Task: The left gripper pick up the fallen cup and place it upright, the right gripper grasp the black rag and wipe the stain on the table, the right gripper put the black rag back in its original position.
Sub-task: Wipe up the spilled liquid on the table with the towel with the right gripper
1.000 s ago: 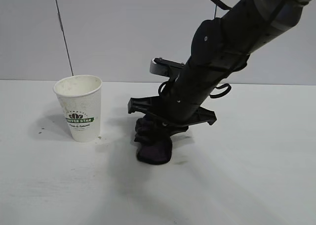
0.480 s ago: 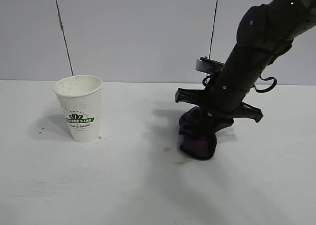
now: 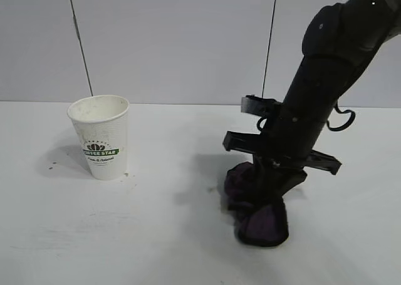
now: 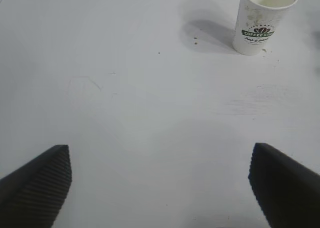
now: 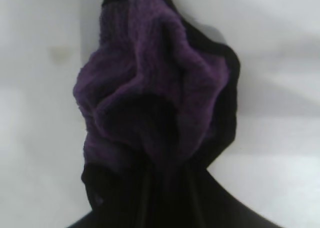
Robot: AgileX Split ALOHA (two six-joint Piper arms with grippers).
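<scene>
The lumpy black rag with a dark purple sheen is lying bunched on the wide white matte surface, well to the right of the white ribbed paper cup with the green-and-black logo, pressed down from directly above by the right tool. That tool, at the end of the thick black cabled arm, is pointing steeply downward and pinching the cloth, its fingers buried in the folds. A faint yellowish-brown smear is showing just beside the rag on the cup's side, so the wiping stroke probably needs to travel back toward the cup. The cup is standing upright and looks empty, with brown specks inside. The left tool is hovering well clear of the cup, its two black tapered fingers spread wide and holding nothing.
</scene>
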